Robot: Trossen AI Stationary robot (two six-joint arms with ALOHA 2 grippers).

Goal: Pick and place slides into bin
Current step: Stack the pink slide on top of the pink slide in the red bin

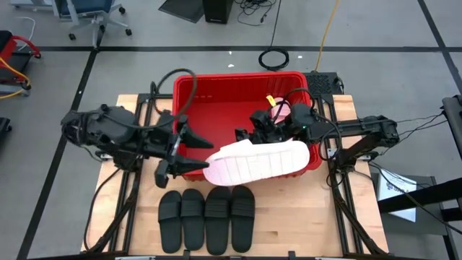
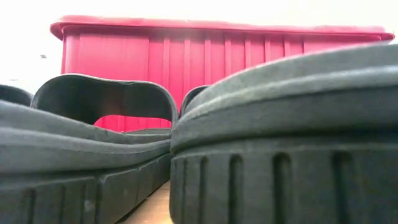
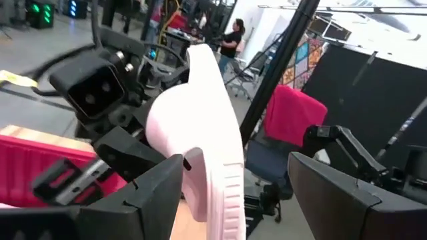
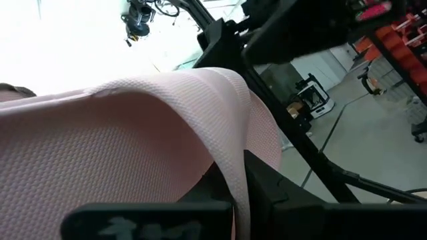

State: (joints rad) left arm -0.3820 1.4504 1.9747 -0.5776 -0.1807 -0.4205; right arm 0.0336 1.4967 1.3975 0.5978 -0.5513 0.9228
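Observation:
My right gripper (image 1: pixel 268 136) is shut on a pale pink slide (image 1: pixel 256 162), held on edge, sole toward the front, over the near wall of the red bin (image 1: pixel 238 76). The slide lies lengthwise from left to right. My left gripper (image 1: pixel 208 154) is open at the slide's left end. In the left wrist view its fingers stand on either side of that end (image 3: pixel 213 167); I cannot tell whether they touch it. Another pink slide (image 1: pixel 283 110) lies in the bin, partly hidden behind my right arm. Several black slides (image 1: pixel 206 217) rest side by side on their soles on the table, near the front edge. My right gripper has the pink slide at its far long side, about mid-length. The textured pink strap (image 4: pixel 167 133) drapes over a finger (image 4: pixel 273 193). The slide hides the fingertips, so the kind of hold does not show. The slide is lifted clear, tipped up on its long edge, sole facing the front.
The black slides (image 2: pixel 280 124) fill the low view in front of the bin's near wall (image 2: pixel 217 43). The wooden table top (image 1: pixel 303 217) shows bare to the right of the black slides. The room beyond holds chairs, cables and a person far off.

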